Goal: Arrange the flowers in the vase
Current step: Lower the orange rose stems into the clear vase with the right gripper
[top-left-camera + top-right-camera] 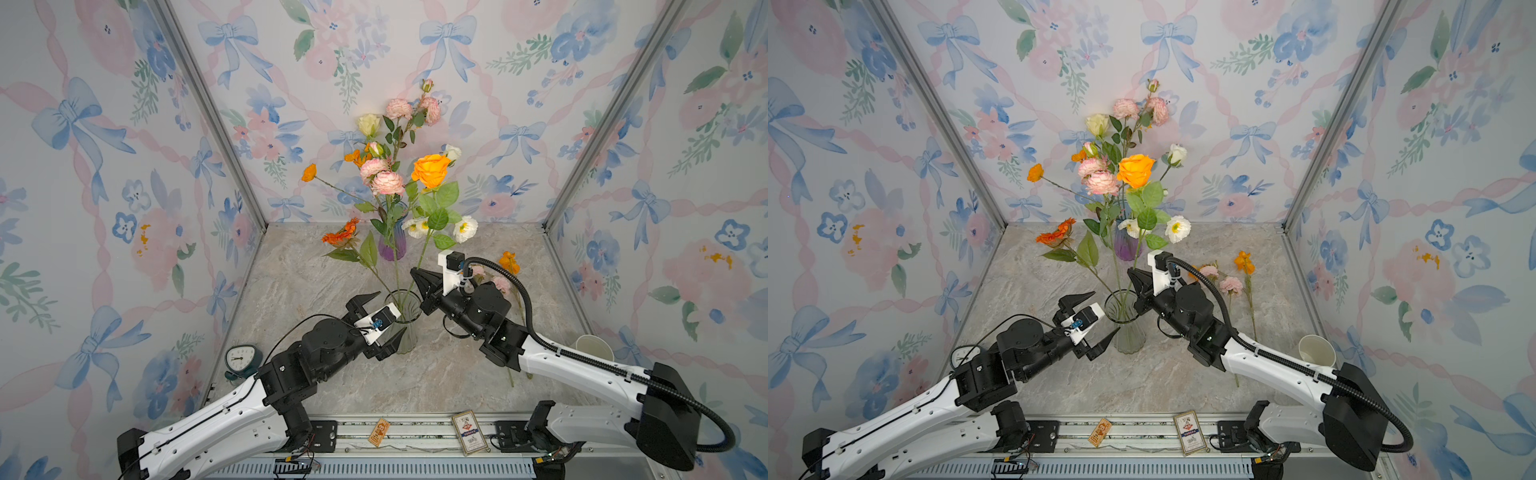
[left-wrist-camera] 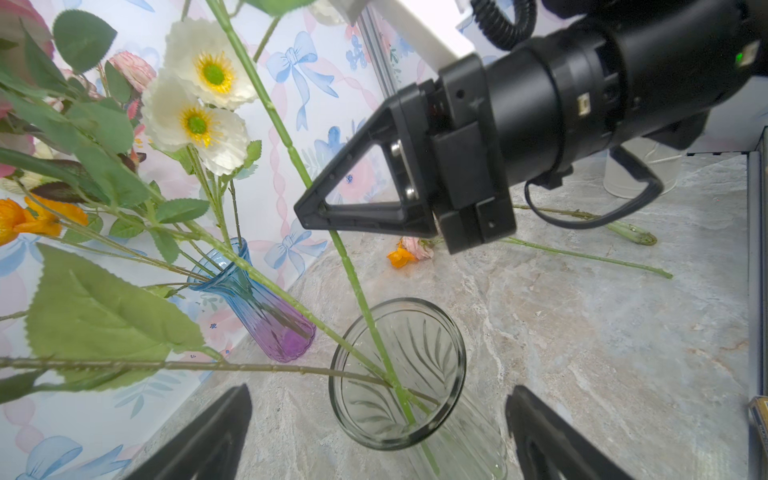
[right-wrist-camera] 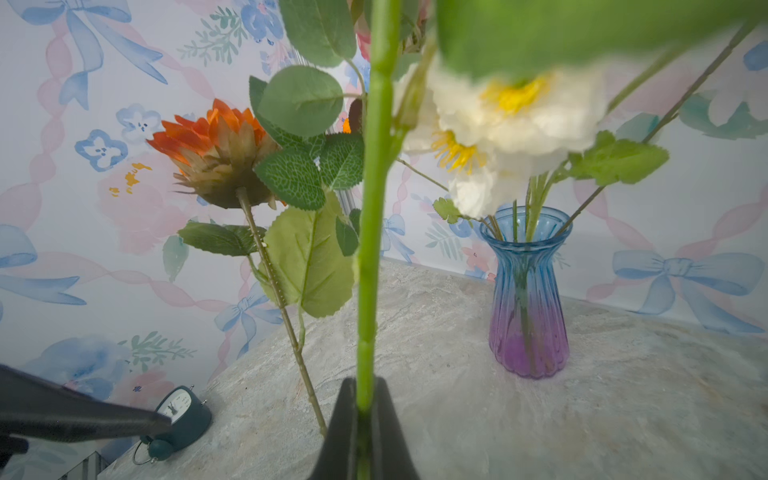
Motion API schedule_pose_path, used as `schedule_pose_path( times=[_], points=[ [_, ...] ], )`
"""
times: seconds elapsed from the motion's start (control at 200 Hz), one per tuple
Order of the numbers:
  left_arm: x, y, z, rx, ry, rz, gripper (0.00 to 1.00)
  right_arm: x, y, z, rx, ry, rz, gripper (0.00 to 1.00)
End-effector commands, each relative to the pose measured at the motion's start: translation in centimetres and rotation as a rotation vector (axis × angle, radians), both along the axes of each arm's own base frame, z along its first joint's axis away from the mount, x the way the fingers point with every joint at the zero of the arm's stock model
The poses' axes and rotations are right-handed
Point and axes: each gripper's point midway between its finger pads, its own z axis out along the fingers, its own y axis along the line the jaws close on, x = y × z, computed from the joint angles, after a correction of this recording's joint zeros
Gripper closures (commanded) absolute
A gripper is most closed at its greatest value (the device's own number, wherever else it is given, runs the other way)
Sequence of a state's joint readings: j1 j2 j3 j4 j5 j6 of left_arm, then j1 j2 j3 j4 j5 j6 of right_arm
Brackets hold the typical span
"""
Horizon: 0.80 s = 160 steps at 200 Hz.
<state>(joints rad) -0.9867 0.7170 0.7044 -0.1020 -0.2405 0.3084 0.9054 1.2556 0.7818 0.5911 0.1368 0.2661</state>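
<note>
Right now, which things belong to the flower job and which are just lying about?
Job: clear vase, orange rose (right gripper shut on its stem), loose flowers, open left gripper, blue-purple vase.
Lying about: alarm clock, paper cup, card pack, orange packet.

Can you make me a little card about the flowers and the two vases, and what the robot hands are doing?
Clear vase: in front, several stems in it, orange gerbera among them
Blue-purple vase: at the back, holds white poppies
Right gripper: shut on the stem of the orange rose, above the clear vase
Left gripper: open, empty, beside the clear vase
Lying on table: orange poppy and pink roses, right side
</note>
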Motion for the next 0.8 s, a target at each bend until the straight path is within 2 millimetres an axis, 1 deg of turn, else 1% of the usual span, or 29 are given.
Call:
schedule_pose_path(
  times=[0.0,0.12,0.28,0.32,0.435,0.685,0.795],
  points=[
    [0.1,-0.1,0.0,-0.023,0.011,-0.003,0.02,-0.5,0.7,-0.6,0.039,0.010,0.007,1.00],
    [0.3,-0.2,-0.2,-0.016,0.016,-0.004,0.02,-0.7,1.1,-2.4,0.014,0.039,0.008,1.00],
    [0.4,-0.4,-0.3,-0.012,0.023,-0.010,0.02,-0.9,1.6,-3.8,0.000,0.062,0.017,1.00],
    [0.4,-0.4,-0.3,-0.012,0.023,-0.010,0.02,-1.0,1.6,-3.9,-0.003,0.062,0.015,0.97],
    [0.4,-0.4,-0.4,-0.011,0.025,-0.014,0.02,-1.2,1.5,-4.1,-0.012,0.061,0.014,0.94],
    [0.4,-0.4,-0.4,-0.012,0.024,-0.018,0.02,-1.5,0.9,-4.3,-0.028,0.060,-0.002,0.90],
    [0.4,-0.4,-0.6,-0.008,0.027,-0.019,0.02,-1.6,0.5,-4.3,-0.031,0.058,-0.012,0.85]
  ],
)
